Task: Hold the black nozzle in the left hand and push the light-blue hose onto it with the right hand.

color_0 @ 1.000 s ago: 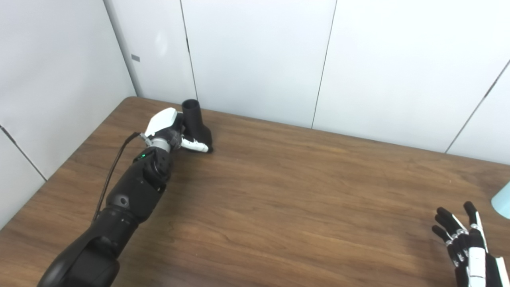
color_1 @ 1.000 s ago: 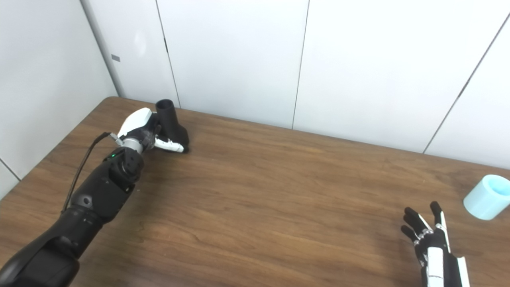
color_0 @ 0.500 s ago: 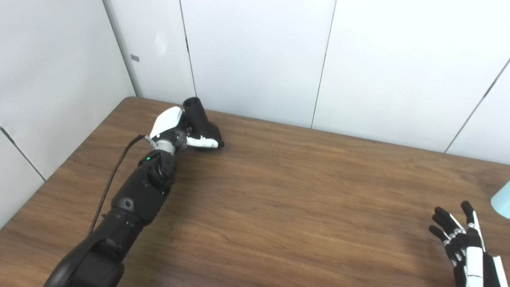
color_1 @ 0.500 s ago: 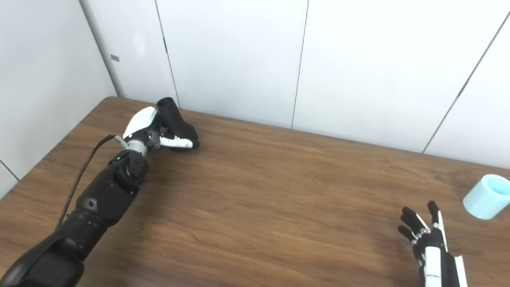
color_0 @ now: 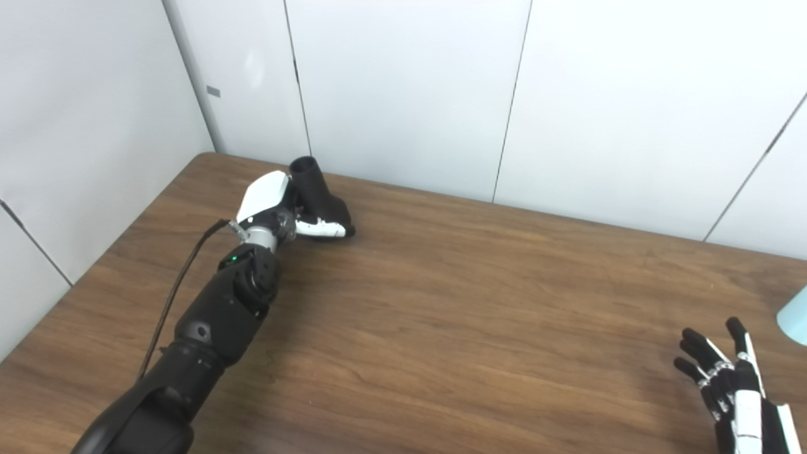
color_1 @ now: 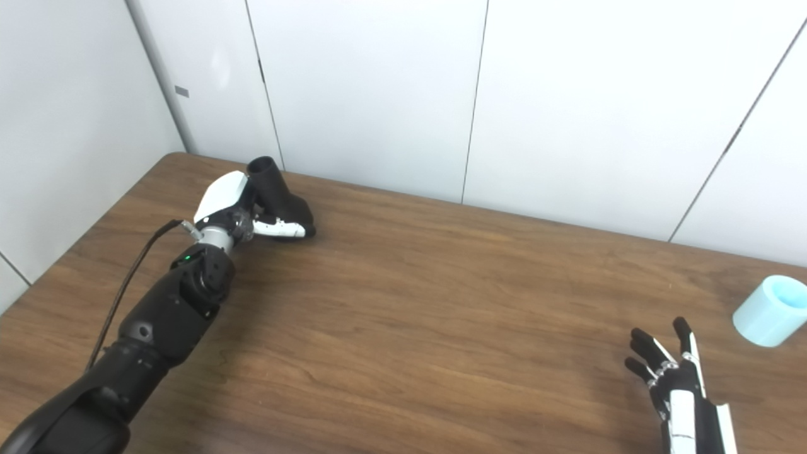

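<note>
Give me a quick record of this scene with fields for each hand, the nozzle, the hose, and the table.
left hand: closed around the black nozzle
black nozzle: far left of table, round opening up
right hand: open, fingers spread, holding nothing
light-blue hose: near the right edge, apart from the right hand
table: brown wood

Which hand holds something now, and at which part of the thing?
The left hand holds the black nozzle around its lower body, tube end pointing up. The right hand is open and holds nothing.
</note>
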### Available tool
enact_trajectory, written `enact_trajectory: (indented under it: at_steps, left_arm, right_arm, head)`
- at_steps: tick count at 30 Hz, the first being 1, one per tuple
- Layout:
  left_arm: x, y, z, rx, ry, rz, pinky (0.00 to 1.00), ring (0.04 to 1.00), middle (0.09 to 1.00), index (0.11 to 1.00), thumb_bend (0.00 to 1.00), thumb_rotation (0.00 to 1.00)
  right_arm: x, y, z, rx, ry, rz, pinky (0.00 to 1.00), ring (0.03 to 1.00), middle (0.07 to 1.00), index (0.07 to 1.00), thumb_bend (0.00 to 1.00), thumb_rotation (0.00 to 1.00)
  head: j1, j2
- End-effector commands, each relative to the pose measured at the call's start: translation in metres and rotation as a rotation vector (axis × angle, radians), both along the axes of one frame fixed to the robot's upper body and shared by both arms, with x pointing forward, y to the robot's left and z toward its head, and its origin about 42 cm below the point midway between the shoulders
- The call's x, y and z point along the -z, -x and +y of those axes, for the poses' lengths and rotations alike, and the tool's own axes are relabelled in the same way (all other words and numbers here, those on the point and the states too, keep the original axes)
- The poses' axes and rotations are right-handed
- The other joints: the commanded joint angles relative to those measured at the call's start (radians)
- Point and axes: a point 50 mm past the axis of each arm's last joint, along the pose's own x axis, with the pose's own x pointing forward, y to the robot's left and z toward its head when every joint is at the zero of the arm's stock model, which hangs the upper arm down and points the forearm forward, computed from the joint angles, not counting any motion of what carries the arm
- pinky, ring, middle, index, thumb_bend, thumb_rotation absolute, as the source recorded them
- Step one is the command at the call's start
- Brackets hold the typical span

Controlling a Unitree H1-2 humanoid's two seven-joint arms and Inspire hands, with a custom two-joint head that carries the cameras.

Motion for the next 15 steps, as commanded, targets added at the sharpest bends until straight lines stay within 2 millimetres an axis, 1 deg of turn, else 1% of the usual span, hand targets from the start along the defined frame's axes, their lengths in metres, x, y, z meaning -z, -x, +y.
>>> enact_trajectory:
  at_steps: [1,3,6,8,11,15]
  left_arm:
    - [-0.026,-0.006,-0.007,0.025,-0.050,-0.098,0.76,0.697,0.548,0.459,0.52,0.00]
    - [-0.025,-0.002,-0.012,0.035,-0.065,-0.098,0.78,0.712,0.547,0.458,0.52,0.00]
    - [-0.023,0.003,-0.020,0.060,-0.095,-0.105,0.79,0.715,0.551,0.455,0.51,0.00]
    - [-0.023,0.008,-0.027,0.072,-0.096,-0.115,0.80,0.714,0.557,0.454,0.51,0.00]
    - [-0.021,0.017,-0.040,0.104,-0.098,-0.118,0.77,0.709,0.559,0.453,0.51,0.00]
    - [-0.018,0.028,-0.057,0.151,-0.123,-0.120,0.72,0.670,0.542,0.452,0.52,0.00]
  right_arm:
    - [0.013,0.006,0.008,0.002,-0.016,0.029,0.79,0.854,0.829,0.987,0.49,1.00]
    - [0.013,0.006,0.008,0.006,-0.013,0.027,0.79,0.852,0.828,0.984,0.48,1.00]
    - [0.014,0.004,0.011,0.010,-0.019,0.017,0.78,0.845,0.823,0.973,0.47,1.00]
    - [0.012,0.003,0.012,0.014,-0.021,0.016,0.77,0.838,0.823,0.967,0.49,1.00]
    - [0.006,0.002,0.013,0.023,-0.025,0.012,0.79,0.847,0.822,0.959,0.55,0.98]
    - [-0.004,0.000,0.012,0.043,-0.025,-0.010,0.79,0.849,0.825,0.945,0.55,0.98]
  head:
    - [-0.002,0.001]
    - [-0.006,0.001]
    - [-0.037,0.004]
    - [-0.048,0.007]
    - [-0.064,0.009]
    - [-0.082,0.014]
